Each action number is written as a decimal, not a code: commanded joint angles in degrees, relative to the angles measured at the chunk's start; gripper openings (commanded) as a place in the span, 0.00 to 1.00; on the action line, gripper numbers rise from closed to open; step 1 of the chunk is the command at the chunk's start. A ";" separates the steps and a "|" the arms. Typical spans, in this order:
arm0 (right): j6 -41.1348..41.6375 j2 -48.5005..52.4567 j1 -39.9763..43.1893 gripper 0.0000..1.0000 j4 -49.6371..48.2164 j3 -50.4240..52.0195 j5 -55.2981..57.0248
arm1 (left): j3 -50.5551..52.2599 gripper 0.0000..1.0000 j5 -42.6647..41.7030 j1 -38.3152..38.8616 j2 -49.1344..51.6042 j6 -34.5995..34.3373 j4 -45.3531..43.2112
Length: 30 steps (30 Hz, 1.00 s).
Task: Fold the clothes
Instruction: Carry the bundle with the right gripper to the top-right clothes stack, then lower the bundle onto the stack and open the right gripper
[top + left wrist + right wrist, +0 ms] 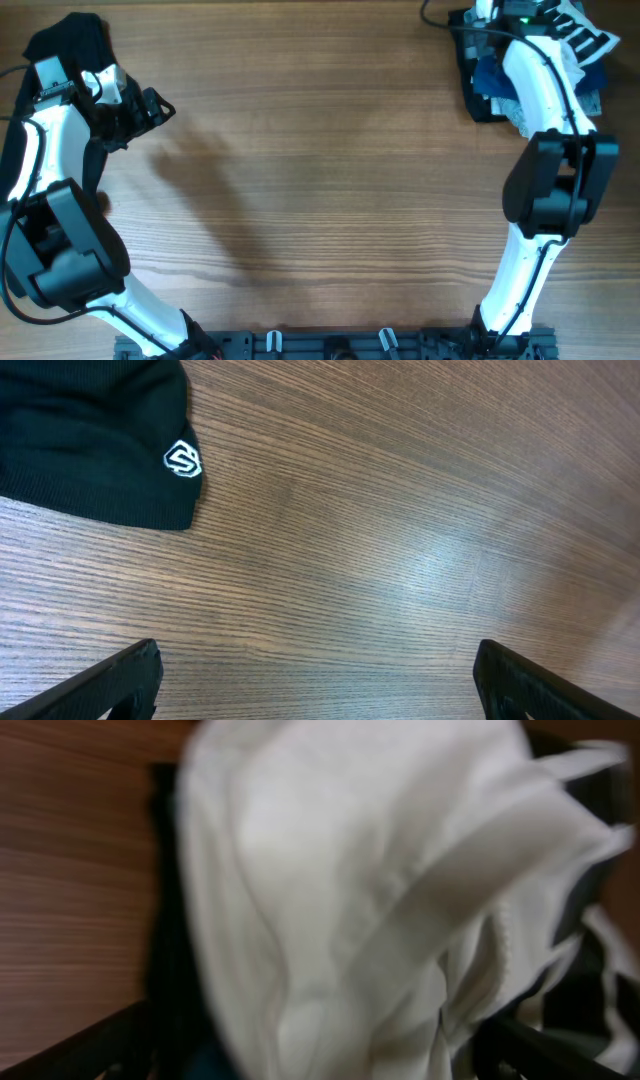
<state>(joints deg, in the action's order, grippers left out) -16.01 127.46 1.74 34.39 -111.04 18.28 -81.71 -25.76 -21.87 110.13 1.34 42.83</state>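
The clothes lie in a pile (525,70) at the far right corner: a white T-shirt with black print (587,40), a dark blue garment (493,75) and black fabric beneath. My right arm reaches over this pile. In the right wrist view white fabric (340,870) fills the frame and bulges between the wide-apart fingers of my right gripper (315,1055). A black garment (68,40) lies at the far left corner; its white logo (182,459) shows in the left wrist view. My left gripper (157,105) (318,680) is open and empty over bare wood, just right of it.
The wooden table (330,170) spans the view. The arm bases stand at the front edge (330,345). The right arm's elbow (560,180) hangs over the right side.
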 commanded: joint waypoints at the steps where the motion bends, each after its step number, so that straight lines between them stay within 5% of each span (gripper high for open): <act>1: 7.63 -0.63 -1.70 1.00 2.84 -0.68 -5.55 | -0.48 1.00 0.33 -0.11 -1.27 -0.33 0.26; 14: 12.22 -15.52 2.64 1.00 1.05 -1.95 -10.47 | -0.48 1.00 0.33 -0.11 -1.27 -0.33 0.87; 16: 13.44 -15.02 4.57 0.69 -0.13 -1.86 -10.49 | -0.48 1.00 0.33 -0.11 -1.27 -0.33 0.87; 18: 15.23 -13.53 7.06 0.24 -1.05 -1.84 -10.71 | -0.48 1.00 0.33 -0.11 -1.27 -0.33 0.90; 20: 16.44 -11.23 9.73 0.11 -2.45 -1.81 -12.52 | -0.48 1.00 0.33 -0.11 -1.27 -0.33 0.90; 25: 16.41 -3.23 14.14 0.14 -4.96 -1.81 -21.46 | -0.48 1.00 0.33 -0.11 -1.27 -0.33 0.87; 29: 16.24 4.70 14.73 0.30 -5.68 -1.81 -25.70 | -0.48 1.00 0.33 -0.11 -1.27 -0.35 0.87; 30: 18.21 8.81 14.60 0.56 -5.66 -1.81 -25.83 | -0.48 1.00 0.33 -0.11 -1.27 -0.35 0.87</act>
<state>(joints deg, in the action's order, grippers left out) -0.10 129.71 17.08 28.82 -113.16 -2.61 -81.71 -25.34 -21.87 110.13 1.32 43.64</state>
